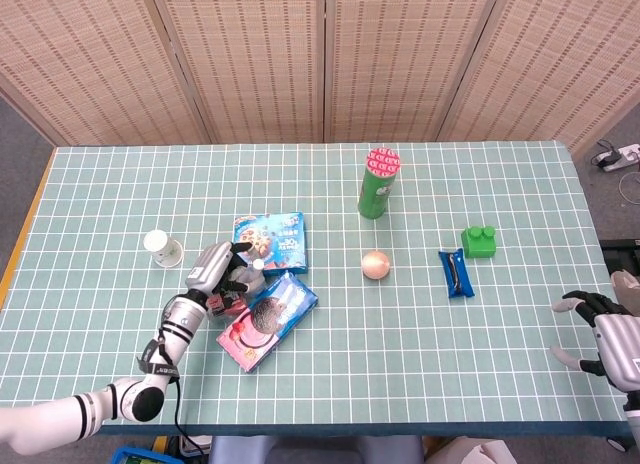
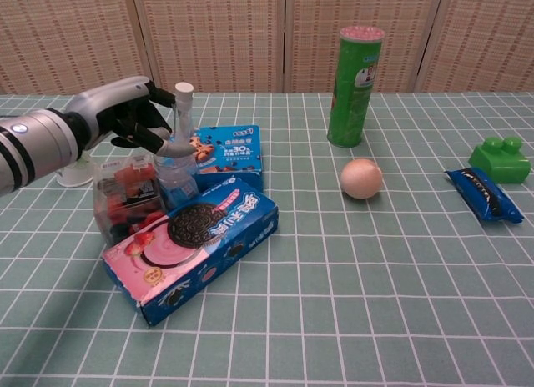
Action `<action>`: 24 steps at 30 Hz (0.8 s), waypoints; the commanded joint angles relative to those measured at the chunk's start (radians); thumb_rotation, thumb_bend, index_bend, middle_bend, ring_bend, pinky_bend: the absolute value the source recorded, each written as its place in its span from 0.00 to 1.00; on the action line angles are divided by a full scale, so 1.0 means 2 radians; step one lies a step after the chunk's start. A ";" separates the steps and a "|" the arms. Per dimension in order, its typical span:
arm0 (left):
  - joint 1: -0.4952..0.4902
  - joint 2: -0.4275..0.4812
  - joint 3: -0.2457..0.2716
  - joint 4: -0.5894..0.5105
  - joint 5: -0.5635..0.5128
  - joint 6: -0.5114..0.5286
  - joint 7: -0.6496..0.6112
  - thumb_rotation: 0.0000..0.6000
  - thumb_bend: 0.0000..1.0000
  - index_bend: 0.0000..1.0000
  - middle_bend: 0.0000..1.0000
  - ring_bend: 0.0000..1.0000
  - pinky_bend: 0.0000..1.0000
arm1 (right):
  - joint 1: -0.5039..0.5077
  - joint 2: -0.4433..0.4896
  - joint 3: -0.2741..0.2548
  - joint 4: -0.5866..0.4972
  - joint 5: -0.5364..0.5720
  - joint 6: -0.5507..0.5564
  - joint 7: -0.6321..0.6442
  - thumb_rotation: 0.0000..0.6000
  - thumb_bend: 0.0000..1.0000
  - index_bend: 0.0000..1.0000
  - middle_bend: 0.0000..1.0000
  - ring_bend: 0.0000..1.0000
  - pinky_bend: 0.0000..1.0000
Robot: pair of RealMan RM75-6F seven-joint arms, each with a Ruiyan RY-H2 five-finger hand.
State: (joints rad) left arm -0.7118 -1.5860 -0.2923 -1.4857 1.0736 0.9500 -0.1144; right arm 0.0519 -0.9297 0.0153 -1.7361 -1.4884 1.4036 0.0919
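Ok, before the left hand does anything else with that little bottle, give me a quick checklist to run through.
1. Left hand at the bottle: ok, fingers at its neck.
2. Firm grip: cannot tell, the far side is hidden.
3. Bottle upright: ok.
4. Room around the bottle: not ok, the clear box and the pink cookie box stand right beside it.
5. Right hand out of the way: ok, empty, fingers apart, far off to the side.

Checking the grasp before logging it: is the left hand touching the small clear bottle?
Touching. In the chest view the left hand has its fingers curled against the neck of the small clear bottle.
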 commanded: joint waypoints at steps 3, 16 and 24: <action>0.001 0.003 0.001 -0.002 0.001 -0.002 -0.002 1.00 0.41 0.71 1.00 1.00 1.00 | 0.000 0.000 0.000 0.000 0.000 0.000 0.001 1.00 0.13 0.38 0.29 0.23 0.34; 0.005 0.013 0.001 -0.028 0.016 0.008 -0.006 1.00 0.47 0.70 1.00 1.00 1.00 | 0.000 0.001 0.001 0.001 0.001 -0.001 0.004 1.00 0.13 0.38 0.29 0.23 0.34; 0.012 0.046 -0.006 -0.096 0.015 0.040 0.036 1.00 0.47 0.70 1.00 1.00 1.00 | 0.001 0.001 -0.001 0.001 -0.003 -0.002 0.005 1.00 0.13 0.38 0.29 0.23 0.34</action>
State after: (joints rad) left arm -0.6932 -1.5176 -0.2977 -1.6394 1.1090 1.0084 -0.0734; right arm 0.0538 -0.9276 0.0130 -1.7350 -1.4948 1.4006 0.1012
